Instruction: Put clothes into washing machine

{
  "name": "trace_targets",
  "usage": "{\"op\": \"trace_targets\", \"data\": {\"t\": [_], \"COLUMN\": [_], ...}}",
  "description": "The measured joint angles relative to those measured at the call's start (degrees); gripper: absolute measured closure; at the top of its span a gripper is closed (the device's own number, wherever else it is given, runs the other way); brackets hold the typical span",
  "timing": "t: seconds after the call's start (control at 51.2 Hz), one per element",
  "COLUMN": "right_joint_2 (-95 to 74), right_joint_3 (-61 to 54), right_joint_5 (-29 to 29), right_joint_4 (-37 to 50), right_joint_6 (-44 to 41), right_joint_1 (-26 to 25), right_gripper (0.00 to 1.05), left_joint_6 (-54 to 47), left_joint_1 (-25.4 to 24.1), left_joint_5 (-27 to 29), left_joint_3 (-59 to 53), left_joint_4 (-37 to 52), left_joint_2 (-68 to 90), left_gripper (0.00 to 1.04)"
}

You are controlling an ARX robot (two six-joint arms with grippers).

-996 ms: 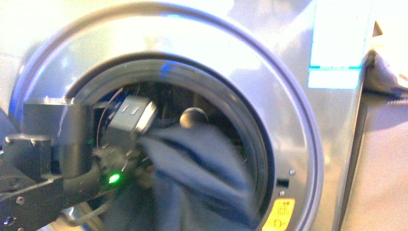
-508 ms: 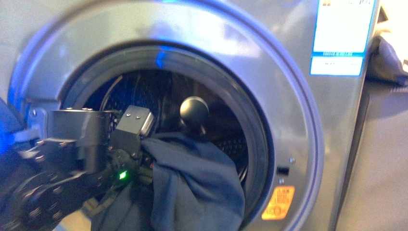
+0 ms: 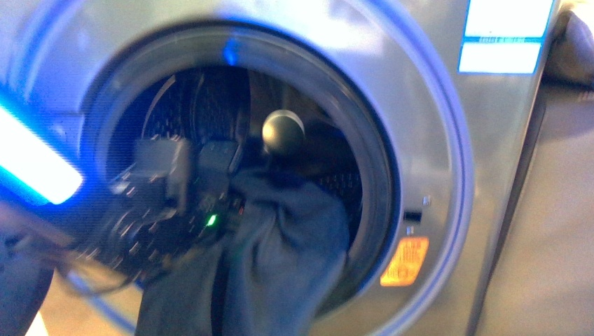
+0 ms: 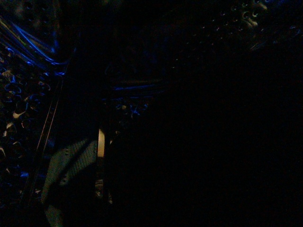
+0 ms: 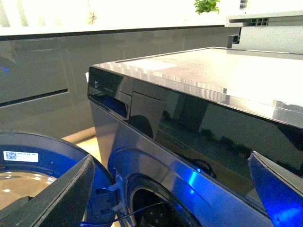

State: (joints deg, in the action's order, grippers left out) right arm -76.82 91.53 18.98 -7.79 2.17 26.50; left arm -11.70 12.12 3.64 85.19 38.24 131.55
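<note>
Left gripper deeper in drum (blurred), clothes draped

The left wrist view is dark. In front, the left gripper is a motion blur, jaws unreadable; the clothes run off the lower edge.

Clothes half inside washing machine

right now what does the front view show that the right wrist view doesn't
Only the front view: the clothes hanging out of the perforated drum, and the orange sticker. Only the right wrist view: the black control panel, the open door and the right fingers, spread apart. Both: the washing machine, its front around the porthole.
</note>
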Motion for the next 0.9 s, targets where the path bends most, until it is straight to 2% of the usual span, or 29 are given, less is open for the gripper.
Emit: {"op": "trace_targets", "data": {"t": [0.254,0.293,0.332,0.391,0.508,0.703,0.899], "right_joint_2": [0.0,0.4,1.4,3.3,9.4,22.7,27.8], "right_joint_3": [0.0,-1.1,-3.5,-7.1,-15.2,-32.1,-42.2], "right_joint_5": [-0.5,-5.5,-14.9,-24.5,-36.1,-45.7,-51.1], "right_joint_4": [0.1,2.6,7.3,10.8,12.1,11.5,13.1], "right_joint_6": [0.0,0.0,0.1,0.3,1.9,5.6,4.7], "right_joint_1": [0.0,0.9,1.7,2.0,0.6,-4.6,-5.5], "right_gripper": [0.08,0.08,0.08,0.08,0.08,0.08,0.08], "left_joint_6": [1.4,1.4,1.4,1.4,1.4,1.7,2.0], "left_joint_1": [0.7,0.7,0.8,0.8,0.8,0.0,-0.3], "left_joint_5": [1.0,0.9,1.0,0.9,0.8,1.3,2.1], "left_joint_3": [7.5,8.2,8.8,9.9,12.0,16.8,20.2], "left_joint_4": [-3.8,-4.0,-4.2,-4.6,-5.2,-6.8,-7.7], "left_joint_2": [2.8,3.0,3.3,3.9,5.3,8.4,10.7], "left_gripper": [0.97,0.97,0.97,0.97,0.97,0.97,0.97]}}
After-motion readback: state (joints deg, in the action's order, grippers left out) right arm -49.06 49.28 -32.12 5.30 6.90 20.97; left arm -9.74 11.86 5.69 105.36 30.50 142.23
